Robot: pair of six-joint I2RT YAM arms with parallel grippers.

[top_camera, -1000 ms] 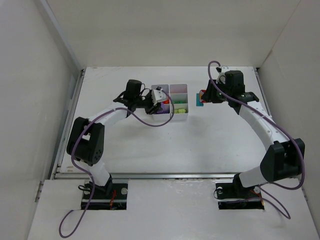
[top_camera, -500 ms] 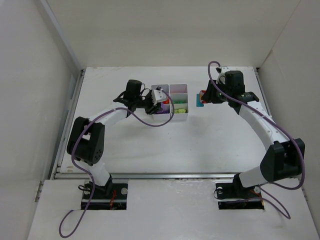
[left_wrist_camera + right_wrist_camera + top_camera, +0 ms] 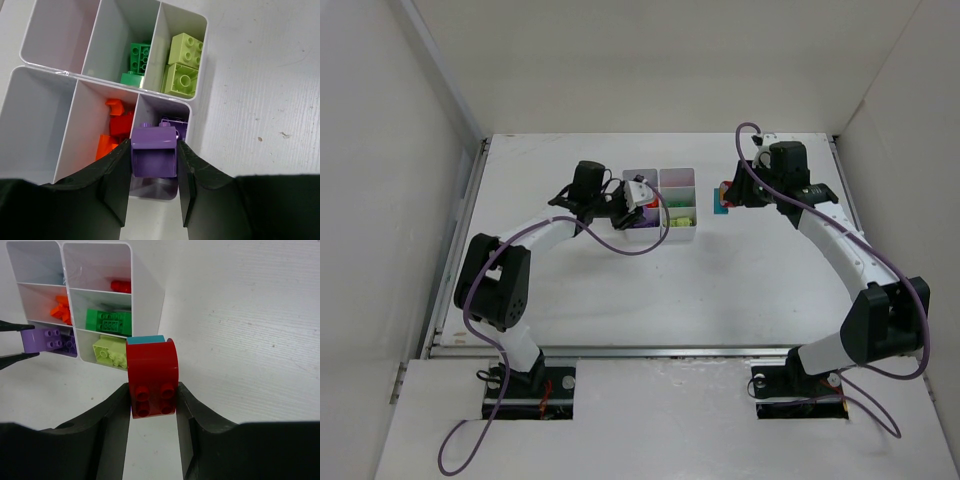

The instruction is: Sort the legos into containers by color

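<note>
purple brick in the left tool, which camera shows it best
Left wrist: the purple brick fills the centre, clamped in the left tool by the tray's purple compartment. Right wrist shows it small at the left edge, studs visible. In the top view it is too small to make out.

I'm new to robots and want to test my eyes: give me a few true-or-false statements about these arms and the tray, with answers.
1. The left gripper grips a purple brick. True.
2. The right gripper is empty. False: it grips a dark red brick.
3. The green bricks and lime bricks share one compartment. False: they lie in neighbouring compartments.
4. The lime bricks lie in a corner compartment of the tray. True.
</note>
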